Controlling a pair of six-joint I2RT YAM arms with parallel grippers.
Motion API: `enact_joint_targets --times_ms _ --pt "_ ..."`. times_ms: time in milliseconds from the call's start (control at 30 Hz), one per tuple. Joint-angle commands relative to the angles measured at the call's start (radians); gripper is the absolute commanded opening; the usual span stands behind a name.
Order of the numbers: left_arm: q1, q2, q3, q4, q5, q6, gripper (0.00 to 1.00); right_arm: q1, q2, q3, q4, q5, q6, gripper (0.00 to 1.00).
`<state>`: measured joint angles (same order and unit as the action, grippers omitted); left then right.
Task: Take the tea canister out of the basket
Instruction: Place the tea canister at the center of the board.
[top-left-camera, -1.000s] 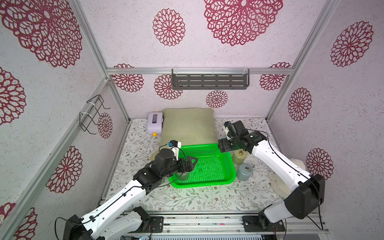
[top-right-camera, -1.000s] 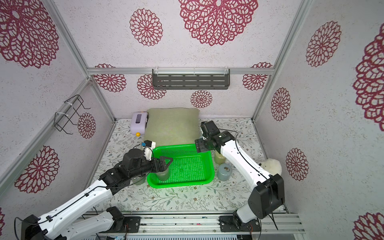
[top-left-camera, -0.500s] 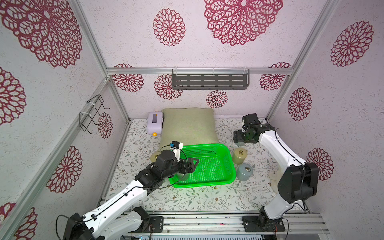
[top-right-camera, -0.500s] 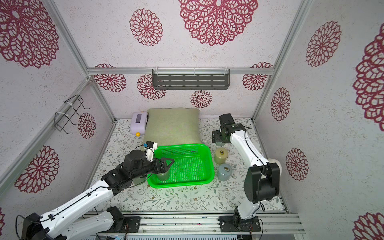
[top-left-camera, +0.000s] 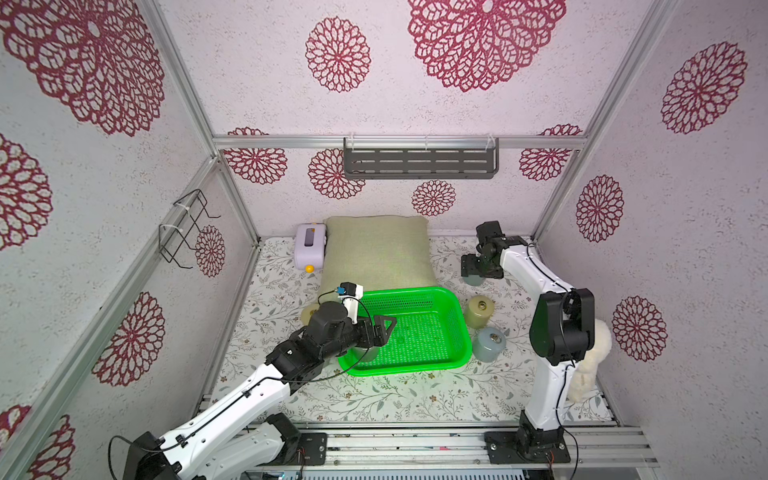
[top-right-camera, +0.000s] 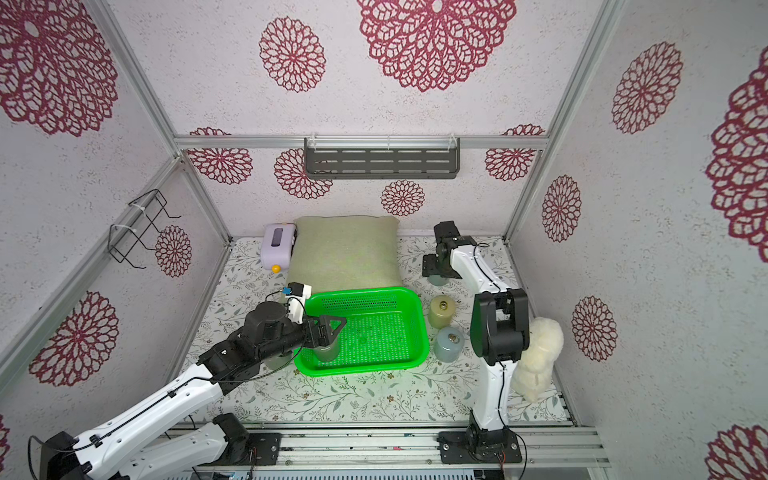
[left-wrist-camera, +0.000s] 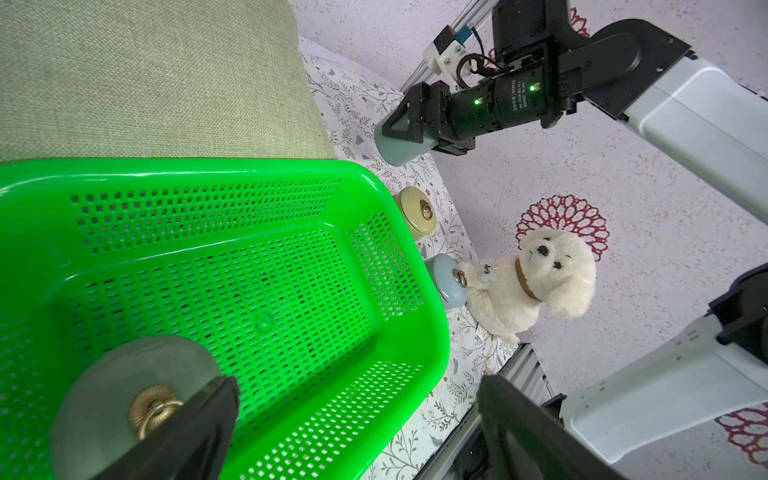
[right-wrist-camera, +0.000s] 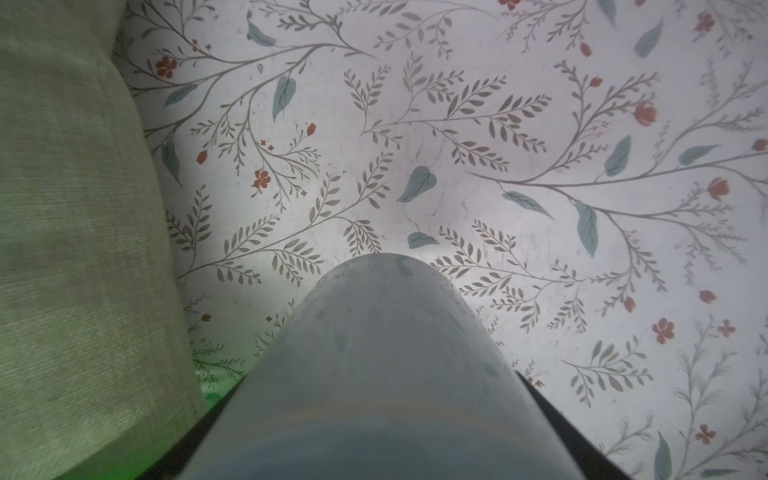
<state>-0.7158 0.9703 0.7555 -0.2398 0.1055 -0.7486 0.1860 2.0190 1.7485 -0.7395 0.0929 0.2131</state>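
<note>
**A:** Green plastic on two sides is my worry. The dark canister (left-wrist-camera: 124, 399) sits in the near-left corner of the basket (top-left-camera: 415, 369), close to both walls.

**B:** And the left gripper (top-right-camera: 331, 327)?

**A:** Over it, fingers spread, holding nothing. In the left wrist view one finger overlaps the lid and the other stands far off across the mesh, so the can isn't centred. Closing like that would probably shove or tip it. A finger could also catch the rim and drag the light basket along.

**B:** The right gripper (left-wrist-camera: 401, 124)?

**A:** Clamped on a pale blue canister (right-wrist-camera: 374, 374), outside the basket, near the pillow (top-left-camera: 374, 249). I can't tell whether its base touches the table (top-left-camera: 374, 399). Released from any height, it may topple.

**B:** Room to set things down?

**A:** Tight on the right. An olive canister (top-left-camera: 480, 311) and a blue-grey canister (top-left-camera: 490, 343) stand just beside that wall, with the plush dog (left-wrist-camera: 540, 278) beyond. The pillow meets the far rim. The table in front of the near rim is open.
</note>
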Motion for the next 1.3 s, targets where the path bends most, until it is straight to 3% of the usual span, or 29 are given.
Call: enact_joint_targets --times_ms 0,733,1167,1267 --pt "-0.015 -0.015 0.004 -0.023 -0.022 0.023 0.97 -0.007 0.016 0.066 0.008 0.001 0.012 0.7" --pt "-0.015 0.028 0.001 -0.017 -0.031 0.044 0.98 -0.005 0.196 0.073 0.005 -0.024 0.0 0.71" --pt "-0.014 0.042 0.007 -0.017 -0.04 0.056 0.97 -0.005 0.132 0.059 0.028 -0.052 0.027 0.99" --pt "-0.014 0.047 0.01 -0.028 -0.059 0.065 0.97 -0.005 0.082 0.034 0.048 -0.072 0.042 0.99"
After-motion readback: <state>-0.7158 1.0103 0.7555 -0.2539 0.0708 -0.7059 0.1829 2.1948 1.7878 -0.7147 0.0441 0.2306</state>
